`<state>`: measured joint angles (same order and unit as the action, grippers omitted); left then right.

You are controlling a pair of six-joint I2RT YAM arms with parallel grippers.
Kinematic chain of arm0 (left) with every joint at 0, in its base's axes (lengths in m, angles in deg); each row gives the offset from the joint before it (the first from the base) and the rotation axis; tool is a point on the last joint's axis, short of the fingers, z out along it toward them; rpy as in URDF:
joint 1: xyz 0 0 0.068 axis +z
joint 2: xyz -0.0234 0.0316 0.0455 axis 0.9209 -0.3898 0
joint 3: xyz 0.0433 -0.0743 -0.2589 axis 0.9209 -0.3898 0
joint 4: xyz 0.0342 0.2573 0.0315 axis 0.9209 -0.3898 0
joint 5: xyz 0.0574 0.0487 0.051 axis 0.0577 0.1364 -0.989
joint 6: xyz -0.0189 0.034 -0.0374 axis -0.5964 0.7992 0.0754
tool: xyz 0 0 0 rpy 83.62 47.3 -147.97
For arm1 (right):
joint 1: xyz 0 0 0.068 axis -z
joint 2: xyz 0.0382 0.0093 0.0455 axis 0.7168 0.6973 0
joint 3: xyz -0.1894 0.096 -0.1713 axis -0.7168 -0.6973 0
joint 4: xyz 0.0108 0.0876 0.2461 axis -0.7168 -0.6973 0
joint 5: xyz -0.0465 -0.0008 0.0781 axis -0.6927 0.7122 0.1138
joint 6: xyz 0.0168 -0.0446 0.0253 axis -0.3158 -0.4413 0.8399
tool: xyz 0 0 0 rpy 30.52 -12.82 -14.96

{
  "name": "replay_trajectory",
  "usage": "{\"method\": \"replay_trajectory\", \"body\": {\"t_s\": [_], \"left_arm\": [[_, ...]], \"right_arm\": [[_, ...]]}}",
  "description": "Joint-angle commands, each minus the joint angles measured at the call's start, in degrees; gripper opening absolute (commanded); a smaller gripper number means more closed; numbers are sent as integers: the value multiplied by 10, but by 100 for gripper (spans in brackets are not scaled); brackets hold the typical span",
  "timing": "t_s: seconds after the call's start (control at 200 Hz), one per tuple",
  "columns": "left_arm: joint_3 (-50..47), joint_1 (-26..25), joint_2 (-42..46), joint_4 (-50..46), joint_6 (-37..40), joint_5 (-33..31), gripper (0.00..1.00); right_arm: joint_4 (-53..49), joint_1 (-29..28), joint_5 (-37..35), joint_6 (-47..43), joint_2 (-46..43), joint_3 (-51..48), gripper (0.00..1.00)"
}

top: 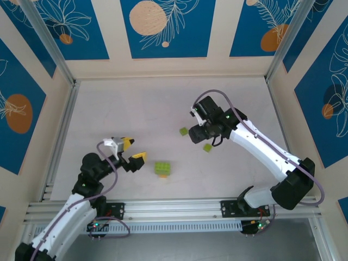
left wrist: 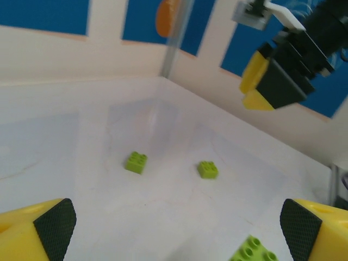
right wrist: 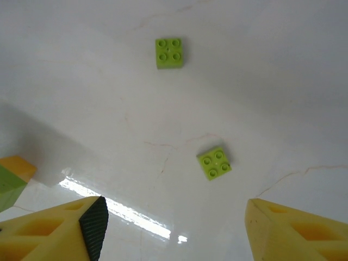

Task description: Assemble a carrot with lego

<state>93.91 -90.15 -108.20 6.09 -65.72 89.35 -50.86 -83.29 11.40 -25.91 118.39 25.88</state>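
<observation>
L pincer (top: pixel 134 150) gaping wide, empty; part-built carrot (top: pixel 162 168), lime-green plastic bricks on orange base, sitting just to its right, prob. awaiting more pieces. R pincer (right wrist: pixel 174 217) hovering parted over two lime-green square bricks (right wrist: pixel 214 163) (right wrist: pixel 169 52), prob. lining up a pick.

Loose lime-green bricks: 2, both square, four studs each.
- far brick (top: pixel 184 131)
- near brick (top: pixel 207 147)

Joined cluster (top: pixel 162 168): 1. Lime-green body; brick count inside cannot be told. Orange visible on cluster: 1 patch, at near edge.

Robot arms: 2.
Hands: 2, left hand (top: pixel 133 150) and right hand (top: pixel 197 133). Fingers per hand: 2.

Desk (top: pixel 119 109): 1.
</observation>
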Motion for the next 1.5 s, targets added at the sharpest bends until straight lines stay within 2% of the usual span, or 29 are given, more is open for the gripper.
{"method": "replay_trajectory", "body": {"t_s": [0.0, 0.11, 0.245, 0.33, 0.435, 0.605, 0.915, 1.04, 1.18, 1.325, 1.495], "left_arm": [[34, -57, -60, 0, 65, 33, 99], [47, -107, -90, -11, 94, -4, 99], [32, -142, -107, 37, 91, -53, 99], [43, -177, -134, 38, 120, -79, 99], [37, -210, -190, 103, 140, -94, 98], [-13, -214, -263, 224, 135, -89, 96], [-44, -216, -263, 286, 141, -59, 93], [-31, -217, -328, 315, 147, -5, 89], [-36, -218, -403, 384, 148, 13, 88], [-43, -219, -367, 371, 152, 9, 88], [-43, -219, -368, 370, 159, 7, 86]], "right_arm": [[30, 21, 44, 30, -17, -33, 69], [54, 43, 64, 31, -29, -73, 68], [73, 61, 82, 30, -38, -98, 68], [78, 69, 86, 26, -34, -99, 68], [77, 76, 94, 17, -20, -90, 68], [70, 78, 92, 17, -9, -73, 68], [35, 80, 102, 20, 22, -30, 67], [25, 79, 105, 30, 32, -16, 67], [12, 83, 96, 64, 56, -11, 67], [28, 76, 101, 68, 108, -16, 67], [22, 79, 53, 126, 170, 5, 67]]}}
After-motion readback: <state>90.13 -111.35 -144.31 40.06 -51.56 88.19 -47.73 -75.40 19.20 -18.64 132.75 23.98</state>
